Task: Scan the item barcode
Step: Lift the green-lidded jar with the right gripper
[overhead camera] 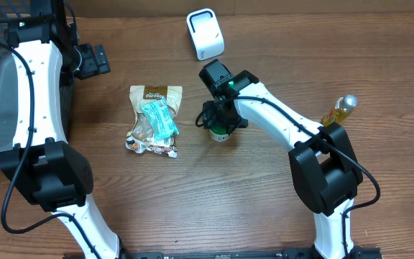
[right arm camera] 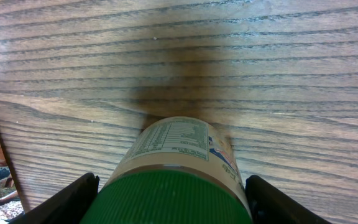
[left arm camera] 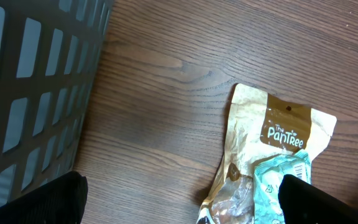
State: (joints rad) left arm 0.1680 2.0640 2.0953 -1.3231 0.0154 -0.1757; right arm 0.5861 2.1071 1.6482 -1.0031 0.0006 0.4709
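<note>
Downward, the right arm (overhead camera: 270,111) sets wide jaws astride the jar (right arm camera: 174,186), grip unclear.

Scene lit evenly and brightly from above. Soft dark shadow thrown on table (right arm camera: 291,62) behind jar (right arm camera: 173,146) in right wrist view. Green lid (right arm camera: 166,199) softened by closeness. Wood grain rendered sharp; pouch (left arm camera: 284,130) print kept legible.
</note>
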